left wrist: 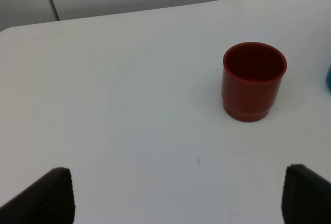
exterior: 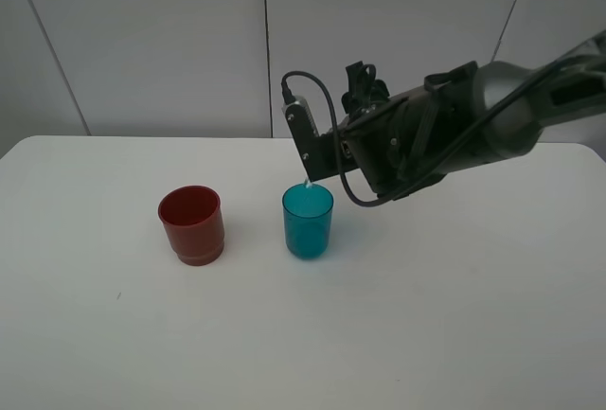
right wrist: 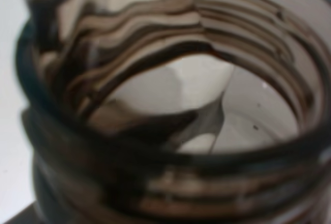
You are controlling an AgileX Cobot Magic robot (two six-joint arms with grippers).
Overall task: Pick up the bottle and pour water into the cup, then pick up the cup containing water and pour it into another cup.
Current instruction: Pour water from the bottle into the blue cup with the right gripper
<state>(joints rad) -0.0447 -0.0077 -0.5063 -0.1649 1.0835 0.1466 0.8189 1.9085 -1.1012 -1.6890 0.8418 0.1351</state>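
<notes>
The bottle's threaded neck (right wrist: 155, 58), smoky and translucent, fills the right wrist view, with water lying inside it. My right gripper (exterior: 333, 159) is shut on the bottle, tipped over the cup (exterior: 308, 222), a teal tumbler standing upright mid-table. A thin pale trickle (exterior: 308, 184) reaches the cup's rim. The arm hides most of the bottle in the high view. The other cup (exterior: 191, 224), dark red and squat, stands upright to the teal cup's left and looks empty (left wrist: 253, 81). My left gripper (left wrist: 176, 198) is open, well back from the red cup, holding nothing.
The white table (exterior: 454, 315) carries only the two cups. A pale panelled wall (exterior: 170, 41) runs behind its far edge. A sliver of the teal cup (left wrist: 329, 79) shows at the edge of the left wrist view.
</notes>
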